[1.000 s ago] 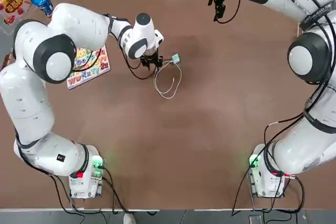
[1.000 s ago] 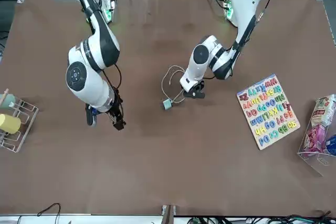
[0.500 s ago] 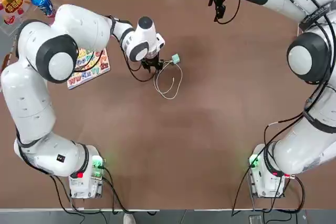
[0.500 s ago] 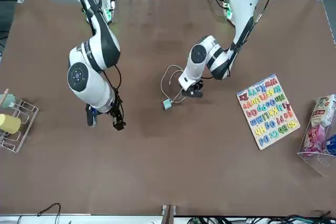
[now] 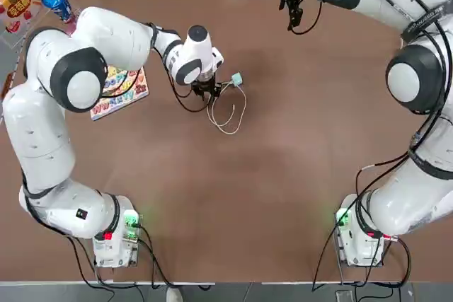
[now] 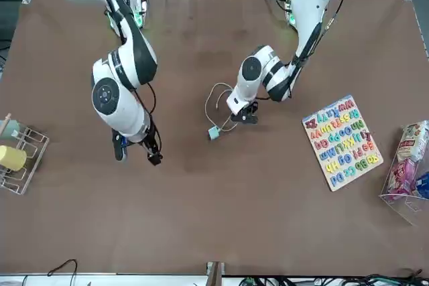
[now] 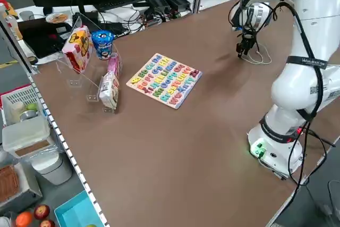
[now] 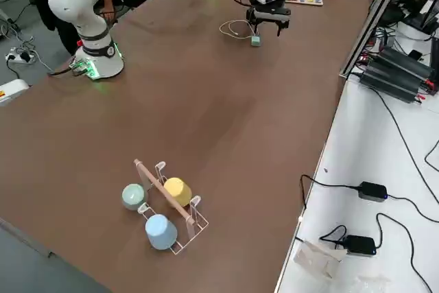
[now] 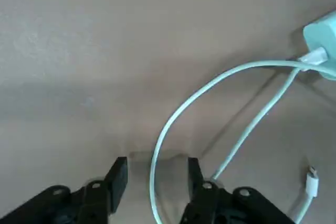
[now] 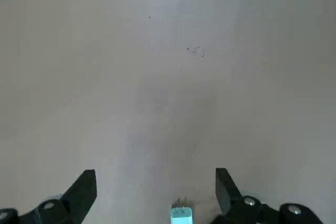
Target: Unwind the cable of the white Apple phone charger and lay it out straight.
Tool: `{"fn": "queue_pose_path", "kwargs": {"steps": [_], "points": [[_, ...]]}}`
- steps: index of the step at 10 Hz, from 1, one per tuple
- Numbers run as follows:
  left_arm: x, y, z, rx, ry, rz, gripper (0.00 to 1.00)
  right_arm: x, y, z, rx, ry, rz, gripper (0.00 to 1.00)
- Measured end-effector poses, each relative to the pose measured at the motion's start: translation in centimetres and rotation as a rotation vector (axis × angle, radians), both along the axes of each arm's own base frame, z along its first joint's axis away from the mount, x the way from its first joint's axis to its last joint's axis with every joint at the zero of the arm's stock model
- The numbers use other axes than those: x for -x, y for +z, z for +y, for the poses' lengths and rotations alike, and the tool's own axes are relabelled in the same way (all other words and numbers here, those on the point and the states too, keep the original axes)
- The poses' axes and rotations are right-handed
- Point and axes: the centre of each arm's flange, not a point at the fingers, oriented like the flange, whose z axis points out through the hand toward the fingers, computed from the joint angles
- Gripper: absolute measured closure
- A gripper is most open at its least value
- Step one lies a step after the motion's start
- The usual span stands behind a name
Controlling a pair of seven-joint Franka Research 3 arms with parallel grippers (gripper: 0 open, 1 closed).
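Closing in since a second ago, the left gripper (image 9: 153, 182) has slid slightly toward the thin white cable (image 5: 228, 109), fingers narrowing around a strand but not yet clamped. Cable lies looped mid-table, joined to the small pale bluish-white cube charger (image 5: 236, 78) just beside; neither has shifted, so unwinding hasn't begun. Right gripper (image 10: 156, 195) hangs wide open, empty, high over the table.
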Motion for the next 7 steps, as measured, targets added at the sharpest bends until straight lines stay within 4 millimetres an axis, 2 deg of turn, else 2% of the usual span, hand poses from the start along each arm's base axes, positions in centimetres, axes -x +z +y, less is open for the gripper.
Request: {"fn": "queue_pose_path", "kwargs": {"steps": [3,7], "points": [[0.7,-0.1,-0.5,-0.006,0.005,0.004,0.48,0.2,-0.2,0.3,0.015,0.016,0.002,0.00],[1.3,-0.7,-0.3,-0.020,0.012,0.016,0.51,1.2,-1.1,1.9,0.055,0.062,0.012,0.00]]}}
